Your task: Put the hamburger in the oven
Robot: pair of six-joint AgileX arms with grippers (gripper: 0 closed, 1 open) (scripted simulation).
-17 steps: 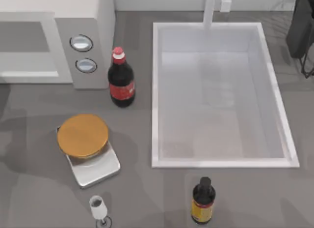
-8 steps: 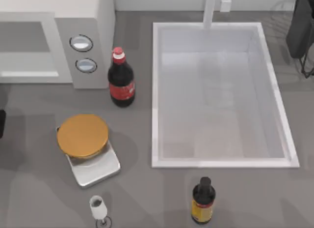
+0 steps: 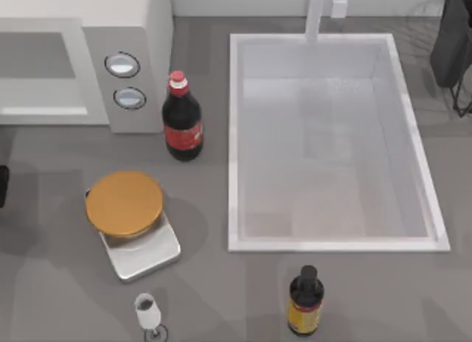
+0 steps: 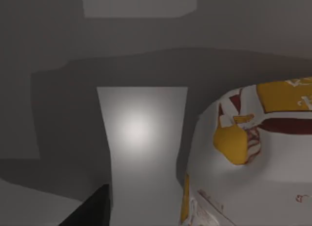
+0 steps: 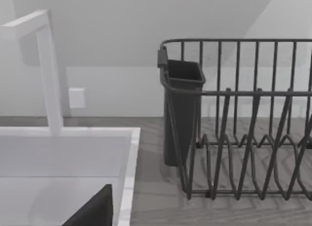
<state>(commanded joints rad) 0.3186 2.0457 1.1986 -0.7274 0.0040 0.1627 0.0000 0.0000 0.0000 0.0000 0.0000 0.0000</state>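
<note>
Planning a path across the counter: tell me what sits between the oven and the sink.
In the top view, a cola bottle stands between the oven and sink, close beside the oven's dial panel.

Oven (image 3: 88, 58): white casing, grey cavity, grey panel with two silver-rimmed dials.
Cola bottle (image 3: 181, 124): dark body, red label, red cap.
Scale (image 3: 136, 228): orange disc on silver square base.
Small bottle (image 3: 304, 301): black with yellow label.
Sink (image 3: 234, 135): white.
Worktop (image 3: 369, 298): grey.
Drying rack (image 5: 243, 133): black wire, black cup.
Wrapper (image 4: 253, 158): white, printed in yellow and dark red.
</note>
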